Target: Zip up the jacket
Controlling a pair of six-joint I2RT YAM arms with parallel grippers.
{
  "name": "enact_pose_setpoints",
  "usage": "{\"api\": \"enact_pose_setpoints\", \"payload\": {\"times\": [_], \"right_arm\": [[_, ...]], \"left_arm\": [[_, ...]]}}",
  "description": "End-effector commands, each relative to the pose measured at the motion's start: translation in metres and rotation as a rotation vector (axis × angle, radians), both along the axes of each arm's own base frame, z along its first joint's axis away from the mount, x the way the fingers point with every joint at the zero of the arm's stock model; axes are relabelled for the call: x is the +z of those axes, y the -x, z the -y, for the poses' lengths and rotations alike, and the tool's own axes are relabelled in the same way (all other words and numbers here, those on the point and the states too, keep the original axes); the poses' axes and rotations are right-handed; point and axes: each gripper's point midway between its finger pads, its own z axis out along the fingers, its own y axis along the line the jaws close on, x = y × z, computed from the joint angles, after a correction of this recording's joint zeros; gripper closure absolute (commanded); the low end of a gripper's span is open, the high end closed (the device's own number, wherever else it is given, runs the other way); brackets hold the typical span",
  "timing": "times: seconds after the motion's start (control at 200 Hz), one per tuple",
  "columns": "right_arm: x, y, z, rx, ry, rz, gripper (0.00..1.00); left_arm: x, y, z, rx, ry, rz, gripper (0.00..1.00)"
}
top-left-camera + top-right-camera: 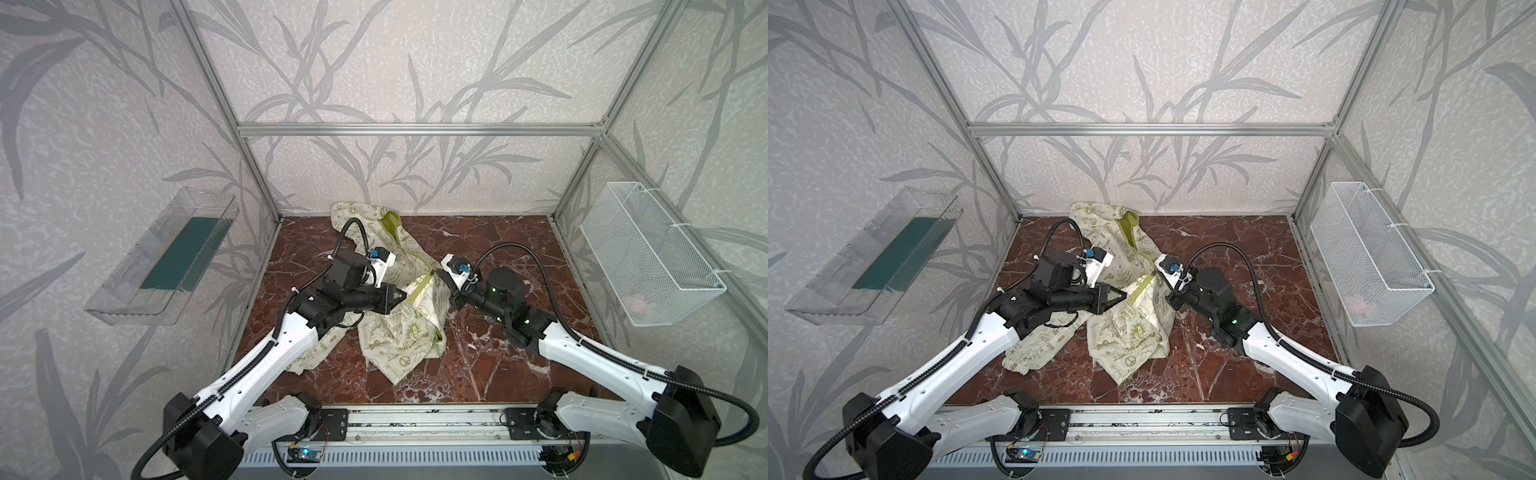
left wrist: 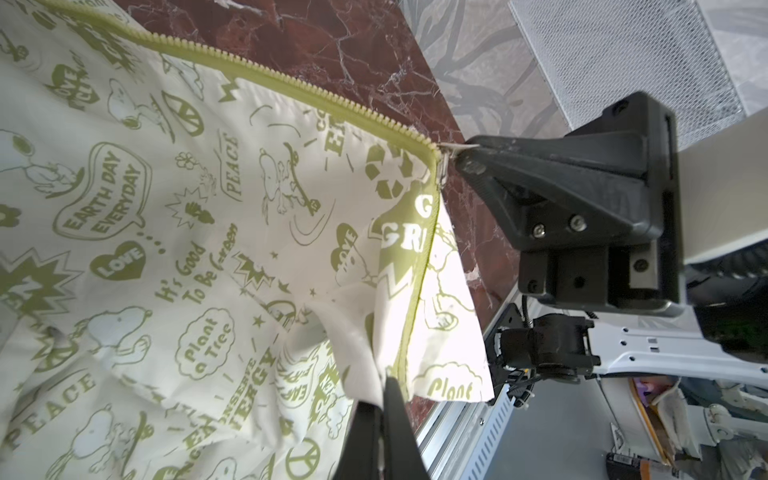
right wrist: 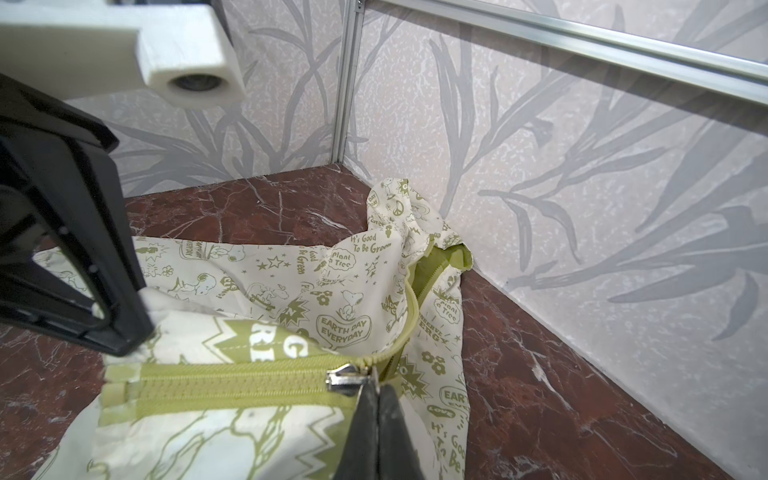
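Right wrist view: thin cream doodle-printed fabric jacket [image 3: 270, 282], partly zipped.
Right tool [image 3: 376, 399] pinches silver slider [image 3: 347, 376], left tool [image 2: 384, 405] pinches cloth behind it; teeth ahead unjoined.

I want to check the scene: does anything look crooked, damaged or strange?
Yes. The jacket lies crumpled, not flat; its far end rides up the back wall, and the zipper bends sharply at the slider. No tear or spill shows.

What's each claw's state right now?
Left claw: shut on the jacket fabric.
Right claw: shut on the zipper pull.
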Motion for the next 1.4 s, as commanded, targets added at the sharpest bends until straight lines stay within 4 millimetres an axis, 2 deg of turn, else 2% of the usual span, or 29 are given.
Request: {"api": "enact_pose_setpoints", "payload": {"times": [0.0, 0.125, 0.21, 0.295, 0.45, 0.52, 0.615, 0.745, 0.845, 0.905, 0.97, 1.02, 1.085, 1.16, 1.21, 1.295, 1.395], "right_arm": [[0.023, -0.029, 0.026, -0.204, 0.04, 0.058, 1.0], [0.03, -0.049, 0.05, -0.283, -0.025, 0.07, 1.0], [0.036, -0.064, 0.062, -0.332, -0.025, 0.055, 1.0], [0.045, -0.079, 0.073, -0.376, -0.048, 0.049, 1.0], [0.064, -0.104, 0.087, -0.43, -0.056, 0.049, 1.0], [0.076, -0.114, 0.1, -0.473, -0.057, 0.061, 1.0], [0.093, -0.125, 0.118, -0.518, -0.074, 0.072, 1.0], [0.115, -0.131, 0.144, -0.561, -0.088, 0.095, 1.0], [0.134, -0.123, 0.147, -0.509, -0.137, 0.108, 1.0], [0.14, -0.118, 0.139, -0.465, -0.144, 0.089, 1.0], [0.14, -0.119, 0.14, -0.484, -0.123, 0.075, 1.0], [0.137, -0.123, 0.15, -0.542, -0.099, 0.084, 1.0], [0.128, -0.131, 0.169, -0.607, -0.098, 0.066, 1.0], [0.117, -0.14, 0.191, -0.654, -0.152, -0.005, 1.0], [0.113, -0.142, 0.199, -0.672, -0.157, -0.031, 1.0], [0.112, -0.141, 0.203, -0.687, -0.155, -0.045, 1.0], [0.104, -0.14, 0.206, -0.701, -0.144, -0.064, 1.0]], "left_arm": [[-0.006, 0.021, -0.026, -0.03, -0.13, -0.04, 1.0], [-0.003, 0.015, -0.067, 0.035, -0.236, -0.01, 1.0], [0.008, 0.004, -0.095, 0.105, -0.276, 0.037, 1.0], [0.023, -0.009, -0.115, 0.148, -0.31, 0.088, 1.0], [0.043, -0.043, -0.149, 0.213, -0.417, 0.165, 1.0], [0.054, -0.064, -0.169, 0.279, -0.479, 0.198, 1.0], [0.08, -0.088, -0.192, 0.348, -0.524, 0.27, 1.0], [0.12, -0.107, -0.207, 0.417, -0.483, 0.354, 1.0], [0.143, -0.105, -0.186, 0.371, -0.346, 0.401, 1.0], [0.142, -0.098, -0.171, 0.34, -0.257, 0.391, 1.0], [0.125, -0.092, -0.17, 0.343, -0.246, 0.366, 1.0], [0.11, -0.091, -0.186, 0.394, -0.333, 0.359, 1.0], [0.103, -0.091, -0.213, 0.473, -0.431, 0.362, 1.0], [0.105, -0.092, -0.242, 0.553, -0.476, 0.355, 1.0], [0.112, -0.093, -0.257, 0.603, -0.496, 0.365, 1.0], [0.122, -0.097, -0.271, 0.662, -0.487, 0.391, 1.0], [0.124, -0.105, -0.271, 0.671, -0.45, 0.399, 1.0]]}}
